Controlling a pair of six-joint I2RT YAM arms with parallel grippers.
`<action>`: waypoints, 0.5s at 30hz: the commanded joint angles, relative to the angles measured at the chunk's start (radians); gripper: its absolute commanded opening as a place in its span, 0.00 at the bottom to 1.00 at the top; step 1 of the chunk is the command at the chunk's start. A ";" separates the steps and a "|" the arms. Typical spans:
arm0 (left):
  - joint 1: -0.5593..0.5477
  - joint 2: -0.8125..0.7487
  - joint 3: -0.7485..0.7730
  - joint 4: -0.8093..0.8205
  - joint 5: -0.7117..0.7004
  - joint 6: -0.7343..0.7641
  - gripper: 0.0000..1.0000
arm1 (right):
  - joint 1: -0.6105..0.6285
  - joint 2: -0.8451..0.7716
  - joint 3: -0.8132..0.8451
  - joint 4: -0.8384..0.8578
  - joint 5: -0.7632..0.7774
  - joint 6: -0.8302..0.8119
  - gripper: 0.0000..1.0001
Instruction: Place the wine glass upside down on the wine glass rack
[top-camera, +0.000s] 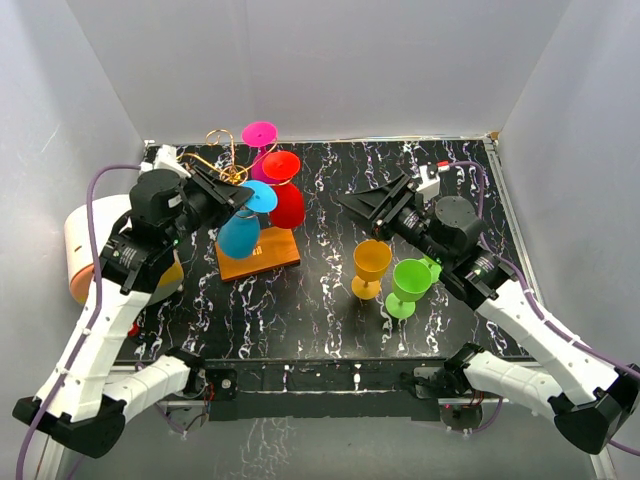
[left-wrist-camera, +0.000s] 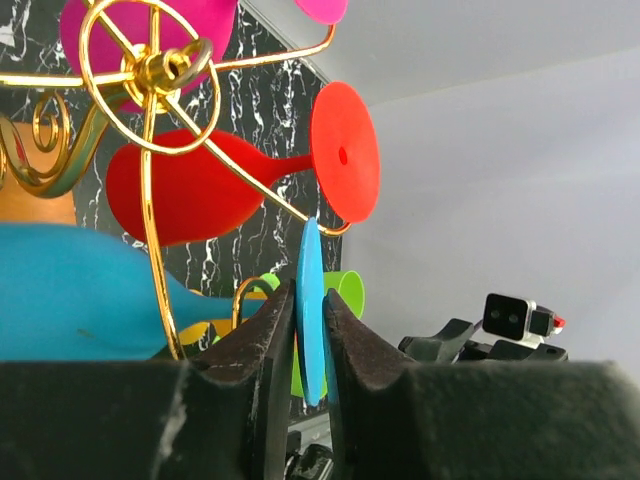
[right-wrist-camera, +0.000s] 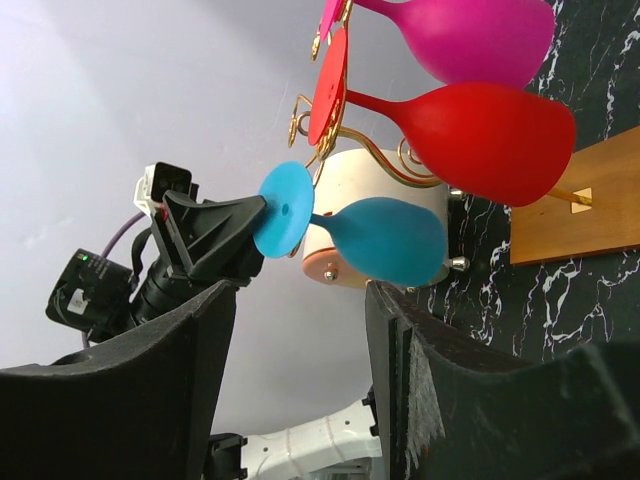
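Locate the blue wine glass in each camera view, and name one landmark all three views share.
Top external: the blue wine glass is left of centre, above the orange base of the wine glass rack.
Left wrist: its bowl fills the lower left; its foot stands edge-on inside the left gripper.
Right wrist: centre, bowl right, foot left.
Shared landmark: the red wine glass, next to it in every view.
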 joint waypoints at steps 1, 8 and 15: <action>0.003 0.017 0.091 -0.029 -0.033 0.087 0.17 | -0.006 -0.023 -0.007 0.030 0.010 -0.009 0.53; 0.003 0.062 0.196 -0.159 -0.069 0.201 0.34 | -0.005 -0.019 -0.011 0.032 0.010 -0.009 0.53; 0.003 0.116 0.271 -0.259 -0.046 0.315 0.44 | -0.005 -0.016 -0.017 0.035 0.009 -0.005 0.53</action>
